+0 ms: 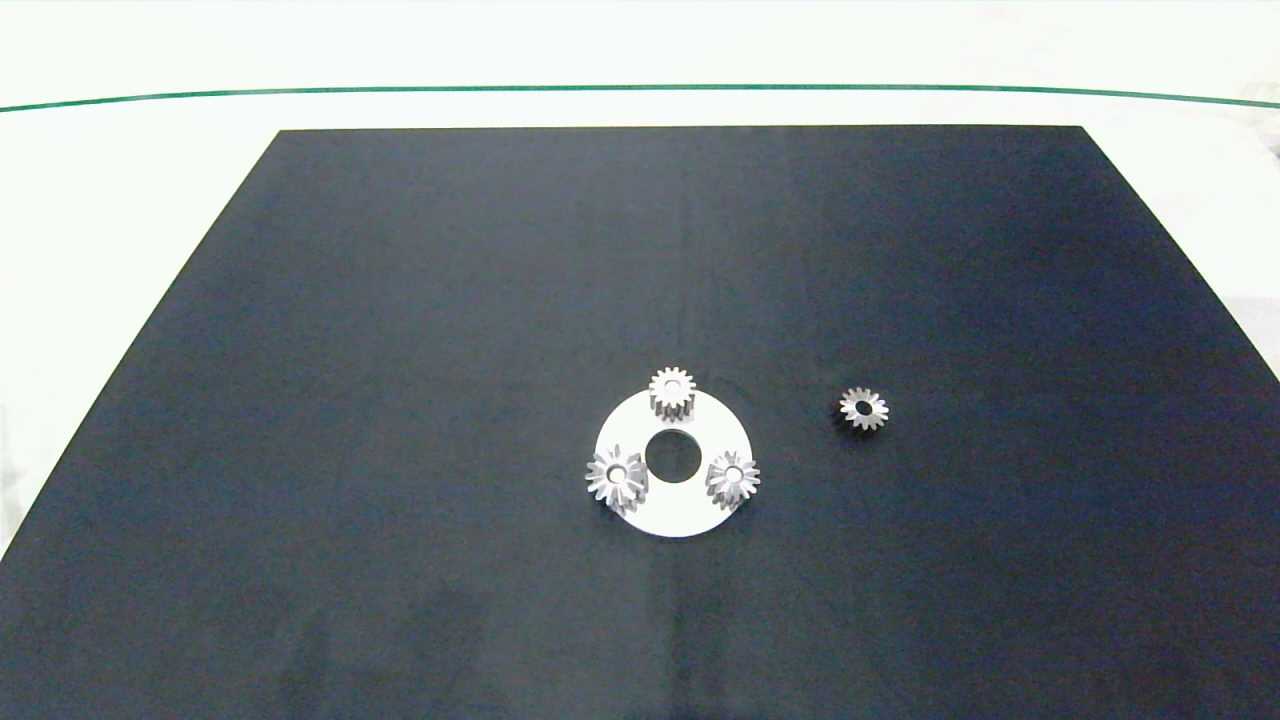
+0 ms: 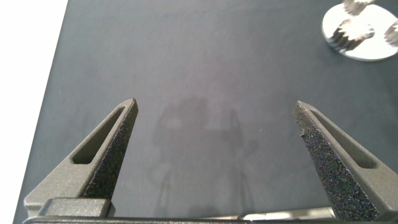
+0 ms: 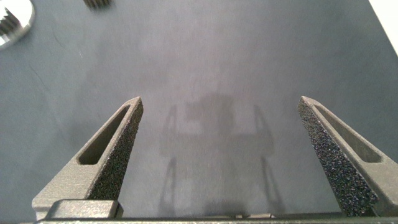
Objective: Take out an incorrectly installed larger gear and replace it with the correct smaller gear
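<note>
Nothing is gripped yet, so we're at the very start: the swap hasn't begun. On the dark mat [image 1: 400, 350] sits a white disc [image 1: 690, 505] carrying three gears. The larger gear [image 1: 615, 477], with its long star-like teeth, sits at the disc's near-left edge, the wrong one for that spot. A taller gear [image 1: 672, 391] stands at the far edge and a third gear [image 1: 733, 479] at the near-right. The smaller gear [image 1: 864, 408] lies alone on the mat, well apart to the right of the disc.

Neither arm shows from above. We see the left tool [image 2: 216, 115] hovering over bare mat, fingers spread wide, the disc off at a corner of its view. The right tool [image 3: 219, 109] is the same: wide apart, nothing between.

Next, we reckon, the left tool has to travel to the larger gear, straddle its teeth and lift it straight off, without nudging the disc or the neighbours.
</note>
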{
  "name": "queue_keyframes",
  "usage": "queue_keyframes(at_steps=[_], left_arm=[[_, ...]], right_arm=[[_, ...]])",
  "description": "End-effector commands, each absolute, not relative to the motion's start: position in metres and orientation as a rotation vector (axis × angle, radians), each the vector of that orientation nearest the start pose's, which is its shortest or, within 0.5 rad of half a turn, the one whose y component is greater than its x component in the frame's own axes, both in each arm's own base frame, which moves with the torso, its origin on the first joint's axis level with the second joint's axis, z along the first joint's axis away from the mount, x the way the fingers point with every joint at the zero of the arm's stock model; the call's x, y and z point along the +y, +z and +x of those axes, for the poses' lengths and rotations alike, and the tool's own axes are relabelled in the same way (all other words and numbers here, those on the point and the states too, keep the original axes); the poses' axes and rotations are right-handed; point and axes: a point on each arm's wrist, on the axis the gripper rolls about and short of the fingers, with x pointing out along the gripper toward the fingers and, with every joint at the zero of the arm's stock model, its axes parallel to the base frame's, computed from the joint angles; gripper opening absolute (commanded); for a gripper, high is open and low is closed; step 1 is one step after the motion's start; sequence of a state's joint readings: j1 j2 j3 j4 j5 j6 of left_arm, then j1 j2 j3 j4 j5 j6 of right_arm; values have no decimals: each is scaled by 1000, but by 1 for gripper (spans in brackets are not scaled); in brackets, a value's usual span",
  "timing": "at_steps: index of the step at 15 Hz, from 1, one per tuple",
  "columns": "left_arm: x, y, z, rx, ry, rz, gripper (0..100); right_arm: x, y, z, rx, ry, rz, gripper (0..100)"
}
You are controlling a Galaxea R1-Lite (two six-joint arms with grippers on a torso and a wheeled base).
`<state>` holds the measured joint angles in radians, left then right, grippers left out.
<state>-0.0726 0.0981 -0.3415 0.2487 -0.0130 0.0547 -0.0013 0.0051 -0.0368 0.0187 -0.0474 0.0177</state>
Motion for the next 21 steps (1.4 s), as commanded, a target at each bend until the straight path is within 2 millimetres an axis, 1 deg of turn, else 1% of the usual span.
queue_keyframes(at_steps=[1,2,3,5,6,10,11,14,15,17,18,20,21], left_arm=[[5,167,-30,69,-191,103,100],[5,174,-25,87,-234,118,100],[4,180,-19,105,-259,126,100],[2,192,-6,146,-315,155,100],[0,197,-1,159,-353,176,100],[-12,197,27,274,-457,308,100],[-15,200,33,288,-471,331,100],[-26,213,49,306,-543,370,100],[-29,215,53,312,-558,375,100],[-41,222,69,346,-603,414,100],[-46,223,76,362,-612,440,100],[-54,219,89,409,-629,484,100],[-57,218,92,416,-648,501,100]], right_arm=[[-1,115,-37,-14,-31,17,100],[0,129,-40,3,-2,17,100],[0,141,-39,17,17,17,100],[0,161,-29,59,43,14,100],[1,168,-23,85,73,13,100],[2,195,4,159,155,9,100],[3,199,13,170,169,8,100],[7,208,50,194,185,-36,100],[7,209,55,196,185,-44,100],[9,218,72,210,176,-47,100],[9,222,76,215,174,-45,100],[10,228,84,219,168,-43,100],[10,228,88,229,165,-42,100]])
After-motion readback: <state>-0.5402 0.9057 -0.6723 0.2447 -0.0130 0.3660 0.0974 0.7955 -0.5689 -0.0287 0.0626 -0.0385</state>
